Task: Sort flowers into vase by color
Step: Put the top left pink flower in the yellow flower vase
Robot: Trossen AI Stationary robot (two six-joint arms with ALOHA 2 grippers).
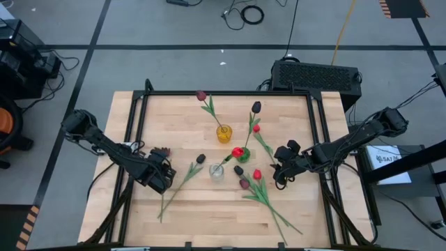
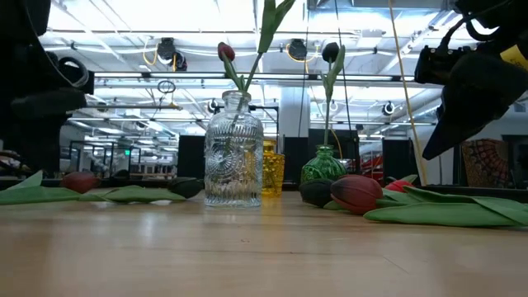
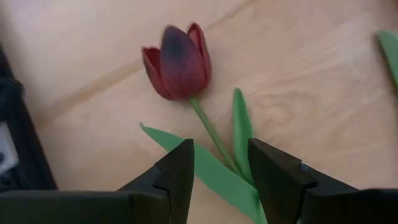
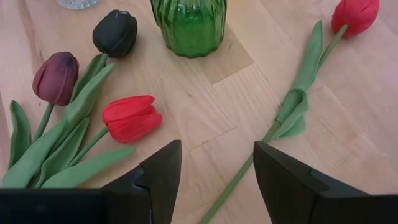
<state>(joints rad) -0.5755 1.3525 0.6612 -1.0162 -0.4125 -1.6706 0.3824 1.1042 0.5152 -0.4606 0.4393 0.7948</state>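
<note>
Left gripper point(image 3: 217, 171): held open astride the stem of a maroon tulip point(image 3: 180, 61) lying on the tabletop point(image 1: 293, 223).
Right gripper point(image 4: 214, 171): open, empty, near the green vase point(image 4: 189, 25).
Risk: leaves may be pinched instead of the stem, so the tulip could slip.

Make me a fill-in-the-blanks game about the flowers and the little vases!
1. There are ___ vases on the table.
2. The vase between the clear vase and the yellow vase is ___.
3. The left gripper has its fingers open around a maroon tulip's ___.
4. The right gripper is ___.

Missing words: three; green; stem; open
</note>
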